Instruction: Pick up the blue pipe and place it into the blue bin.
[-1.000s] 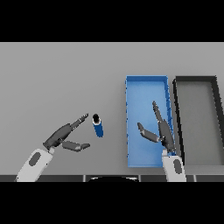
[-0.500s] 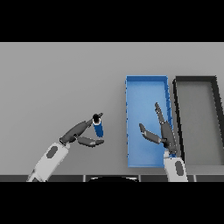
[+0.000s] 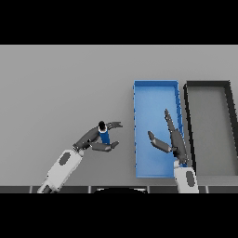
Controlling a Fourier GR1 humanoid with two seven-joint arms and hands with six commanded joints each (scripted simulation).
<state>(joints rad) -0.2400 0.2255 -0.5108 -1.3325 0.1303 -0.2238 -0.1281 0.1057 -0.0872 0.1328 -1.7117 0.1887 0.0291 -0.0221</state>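
Note:
The blue pipe with a dark end stands tilted on the grey table, left of the blue bin. My left hand comes in from the lower left, its fingers above the pipe and its thumb below, around it but not yet closed on it. Only a short length of the pipe shows between them. My right hand hangs open over the near right part of the blue bin, fingers straight and thumb spread to the left, holding nothing.
A dark grey bin stands right beside the blue bin, wall to wall. The grey table stretches to the left and far side.
My left hand moved right to the pipe and brought its still-open fingers and thumb around it; the pipe has not moved or tilted. The right hand barely moved.

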